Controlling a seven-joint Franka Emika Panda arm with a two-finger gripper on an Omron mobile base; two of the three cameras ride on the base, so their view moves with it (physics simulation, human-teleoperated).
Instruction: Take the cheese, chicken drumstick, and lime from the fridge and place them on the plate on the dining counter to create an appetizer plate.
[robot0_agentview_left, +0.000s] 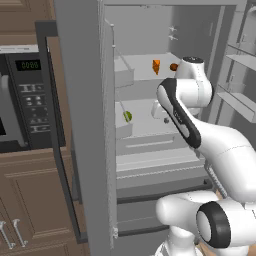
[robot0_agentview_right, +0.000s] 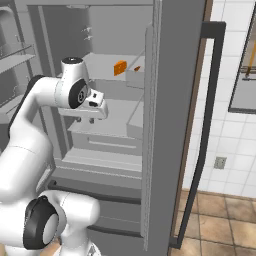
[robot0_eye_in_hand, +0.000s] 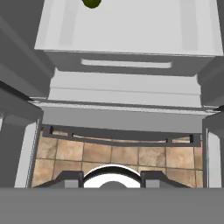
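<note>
Gripper (robot0_agentview_right: 92, 119) sits inside the open fridge (robot0_agentview_left: 85, 125) over the middle shelf; I see its fingers part-spread with nothing between them. Further left on that shelf lies the lime (robot0_agentview_left: 128, 116), apart from the hand. On the shelf above I see the cheese (robot0_agentview_left: 156, 66) and the chicken drumstick (robot0_agentview_left: 173, 66).

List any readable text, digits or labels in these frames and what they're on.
Green digits on the microwave display: four characters, too blurred to read for certain.
Microwave keypad: button markings too small to read.
Fridge, its shelves, the cheese and the lime: no lettering.
</note>
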